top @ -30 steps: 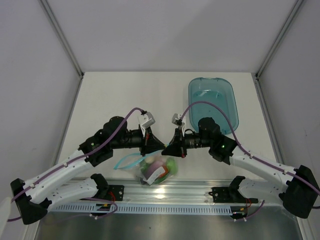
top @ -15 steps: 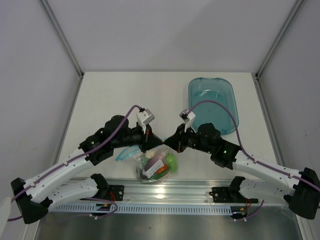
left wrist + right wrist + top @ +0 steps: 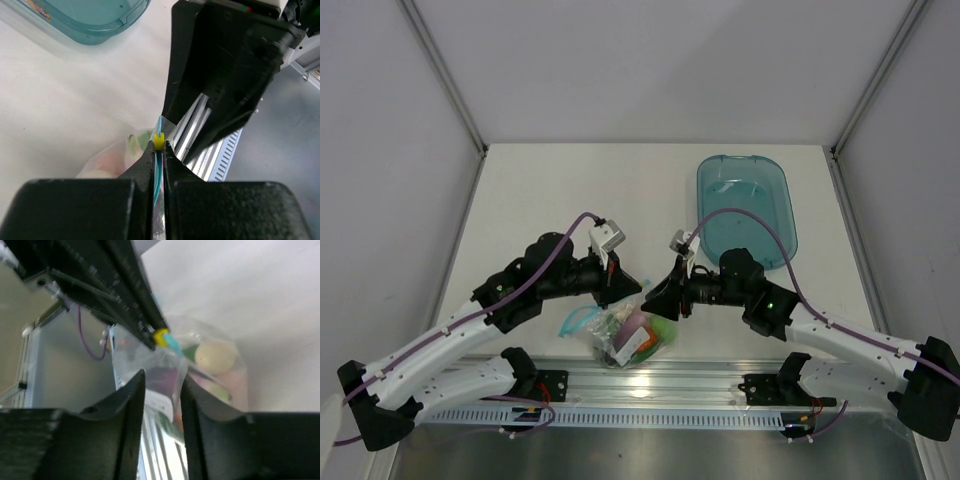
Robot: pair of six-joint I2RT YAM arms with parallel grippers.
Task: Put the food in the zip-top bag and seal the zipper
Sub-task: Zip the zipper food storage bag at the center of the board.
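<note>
The clear zip-top bag [image 3: 632, 337] lies near the table's front edge with the food [image 3: 642, 340] inside: green, purple, orange and pale round pieces [image 3: 215, 356]. My left gripper [image 3: 627, 290] is shut on the bag's blue zipper [image 3: 159, 172], just behind a yellow slider [image 3: 159, 140]. A loop of the zipper [image 3: 574, 322] trails left. My right gripper [image 3: 653, 300] faces the left one, its jaws a narrow gap apart [image 3: 162, 379], with the bag's clear edge and white label [image 3: 161, 402] between them. The slider [image 3: 161, 336] also shows in the right wrist view.
A translucent blue oval tray [image 3: 745, 205] stands at the back right, also seen in the left wrist view [image 3: 85, 20]. A metal rail [image 3: 650, 375] runs along the table's front edge just below the bag. The two grippers nearly touch over the bag.
My right gripper swung up and away, then came back down to the bag's mouth. My left gripper shifted slightly left with the zipper; the bag moved a little with it.
</note>
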